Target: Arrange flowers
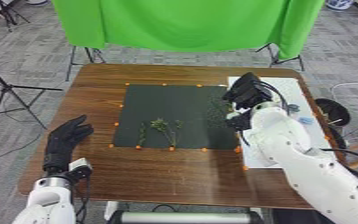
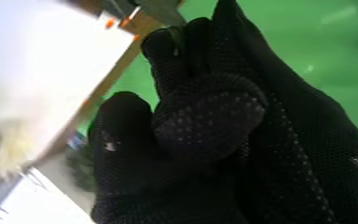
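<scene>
Sprigs on mat, board partly hidden behind right hand, grip impossible to tell, left hand relaxed

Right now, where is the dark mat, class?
In the head view, the dark mat lies mid-table, between the left hand and the white board on the right.

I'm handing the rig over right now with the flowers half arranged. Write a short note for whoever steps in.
Left hand: open, over the table's left side, off the mat.
Right hand: over the white board's upper left, beside the mat; whether it holds a stem, I can't tell.
On the dark mat: three small sprigs near the near edge, feathery greenery at the right.
On the white board: a dark clump and a pale blue one.
Done: greens laid on the mat.
Left: probably the pieces on the board.
</scene>
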Robot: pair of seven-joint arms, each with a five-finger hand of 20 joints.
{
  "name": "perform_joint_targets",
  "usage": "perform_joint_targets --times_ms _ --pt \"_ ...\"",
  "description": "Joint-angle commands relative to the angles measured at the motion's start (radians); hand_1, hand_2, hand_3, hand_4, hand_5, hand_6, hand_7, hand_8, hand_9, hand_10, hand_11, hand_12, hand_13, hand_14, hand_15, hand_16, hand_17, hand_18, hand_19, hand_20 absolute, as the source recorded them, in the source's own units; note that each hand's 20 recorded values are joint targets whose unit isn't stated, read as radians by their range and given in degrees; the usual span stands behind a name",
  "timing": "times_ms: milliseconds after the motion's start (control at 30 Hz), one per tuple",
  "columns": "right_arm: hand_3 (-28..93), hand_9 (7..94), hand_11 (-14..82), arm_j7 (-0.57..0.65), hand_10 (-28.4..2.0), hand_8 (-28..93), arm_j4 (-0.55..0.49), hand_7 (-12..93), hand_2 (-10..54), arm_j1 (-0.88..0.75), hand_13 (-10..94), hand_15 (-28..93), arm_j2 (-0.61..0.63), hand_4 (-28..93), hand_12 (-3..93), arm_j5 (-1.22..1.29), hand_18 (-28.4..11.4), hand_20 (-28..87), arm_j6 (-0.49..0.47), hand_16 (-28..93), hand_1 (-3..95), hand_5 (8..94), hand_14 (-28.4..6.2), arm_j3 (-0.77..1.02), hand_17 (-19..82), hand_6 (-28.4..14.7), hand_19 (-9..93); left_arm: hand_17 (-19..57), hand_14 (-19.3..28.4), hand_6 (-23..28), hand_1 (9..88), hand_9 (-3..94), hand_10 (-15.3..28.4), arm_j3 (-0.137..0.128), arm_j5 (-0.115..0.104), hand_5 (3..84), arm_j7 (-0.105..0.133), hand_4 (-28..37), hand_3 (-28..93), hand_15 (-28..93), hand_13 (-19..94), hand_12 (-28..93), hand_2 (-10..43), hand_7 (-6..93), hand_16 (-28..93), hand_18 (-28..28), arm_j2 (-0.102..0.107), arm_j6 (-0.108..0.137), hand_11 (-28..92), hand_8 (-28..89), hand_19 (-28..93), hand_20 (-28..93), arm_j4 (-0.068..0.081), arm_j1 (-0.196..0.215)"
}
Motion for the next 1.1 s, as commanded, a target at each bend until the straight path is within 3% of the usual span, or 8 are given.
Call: perform_joint_targets --times_ms 33,333,633,1100 --pt "62 93.7 24.3 0.006 -11.5 16 -0.011 32 -9.5 -0.014 94 56 -0.086 0 29.4 0.029 -2.1 44 0.048 20 61.5 77.1 -0.7 -0.027 79 -6.3 79 10.2 16.5 2.6 25.1 53.4 13.5 0.003 -0.001 50.6 -0.018 -26.8 70 25 44 11 24.1 14.6 -3 12.2 -0.002 -0.006 23 -8 11 19 0.002 0.018" --pt "62 93.7 24.0 0.007 -11.7 16 -0.020 32 -9.5 -0.057 94 56 -0.130 -1 27.8 0.012 -1.9 45 0.081 18 62.0 76.9 -0.9 -0.053 79 -6.3 78 10.2 16.6 2.6 25.1 53.5 13.6 0.001 -0.002 50.6 -0.018 -26.6 70 25 44 11 24.1 14.6 -3 12.2 -0.003 -0.001 23 -9 11 19 -0.002 0.027" --pt "61 93.7 22.8 0.043 -11.7 16 0.037 33 -9.5 -0.075 94 55 -0.171 -1 27.0 0.032 -1.9 45 0.151 18 62.4 76.1 -1.1 -0.083 80 -6.4 77 10.2 16.6 2.6 25.2 53.6 13.6 -0.001 -0.003 50.6 -0.020 -26.6 70 25 44 11 24.2 14.6 -3 12.2 -0.005 0.002 23 -9 11 19 -0.005 0.033" --pt "61 93.7 22.1 0.047 -11.7 15 0.083 35 -9.5 -0.083 94 54 -0.186 0 26.4 0.034 -2.3 46 0.219 18 62.2 74.9 -1.3 -0.076 79 -6.3 75 10.0 16.5 2.7 25.2 53.6 13.5 0.006 0.002 50.6 -0.028 -26.4 70 25 44 11 24.1 14.6 -3 12.2 -0.005 -0.005 23 -8 12 19 0.000 0.024"
